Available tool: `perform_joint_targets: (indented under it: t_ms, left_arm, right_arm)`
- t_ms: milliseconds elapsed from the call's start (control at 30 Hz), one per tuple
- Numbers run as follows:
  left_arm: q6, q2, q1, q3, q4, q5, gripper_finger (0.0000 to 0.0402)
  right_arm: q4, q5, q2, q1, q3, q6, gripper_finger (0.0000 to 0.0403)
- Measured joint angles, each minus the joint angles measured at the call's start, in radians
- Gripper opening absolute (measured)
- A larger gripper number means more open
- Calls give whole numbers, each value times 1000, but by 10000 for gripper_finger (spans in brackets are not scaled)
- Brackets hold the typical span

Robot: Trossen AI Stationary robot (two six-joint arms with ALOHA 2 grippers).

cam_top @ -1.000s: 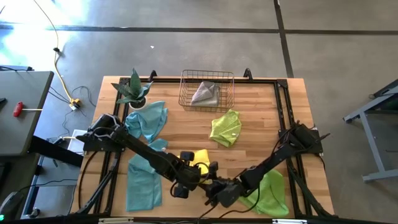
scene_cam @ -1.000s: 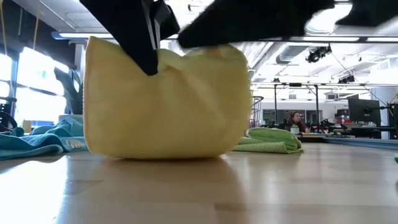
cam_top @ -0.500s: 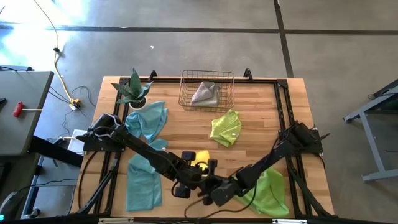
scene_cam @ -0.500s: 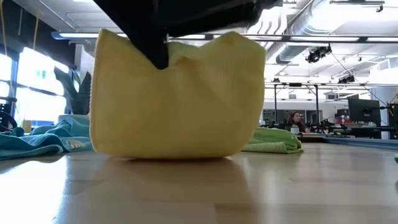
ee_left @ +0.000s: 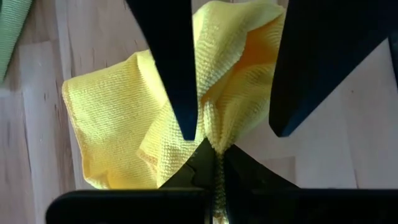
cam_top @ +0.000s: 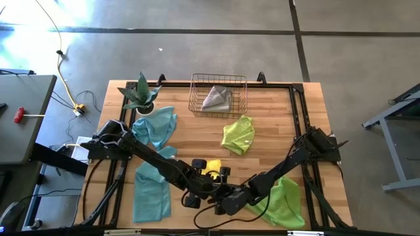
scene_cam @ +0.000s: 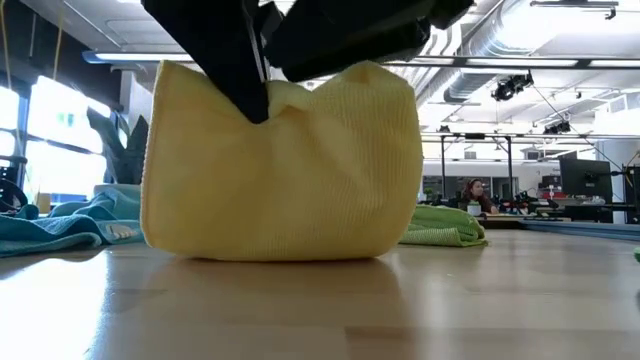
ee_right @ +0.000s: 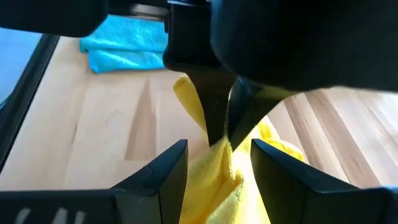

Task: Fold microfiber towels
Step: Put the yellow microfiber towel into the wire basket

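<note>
Pinching the yellow towel (ee_left: 112, 118), your left gripper (ee_left: 214, 146) is clamped on it.
Both wrist views show your right gripper (ee_right: 214, 158) spread around that fold (overhead hides this).

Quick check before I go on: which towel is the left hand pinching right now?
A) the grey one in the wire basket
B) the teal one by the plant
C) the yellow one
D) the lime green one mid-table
C: in the left wrist view the left hand is shut on a bunched fold of the yellow towel, which the low view shows lifted into a peak with its lower edge on the table.
</note>
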Motion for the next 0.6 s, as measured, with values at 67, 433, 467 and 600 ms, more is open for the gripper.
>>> perform_joint_targets:
  t_ms: [67, 433, 467, 600]
  left_arm:
    - [1, 1, 4, 0, -1, 3, 4]
    - [17, -4, 36, 2, 19, 19, 4]
    - [17, -10, 36, 7, 26, 33, 4]
    - [17, -6, 28, 2, 15, 81, 4]
  right_arm:
    - [-29, 1, -1, 0, 1, 22, 170]
    - [-136, -74, -34, 21, -8, 157, 170]
    - [-159, -77, -39, 31, -12, 152, 170]
    - [-226, -82, -117, 74, -4, 86, 170]
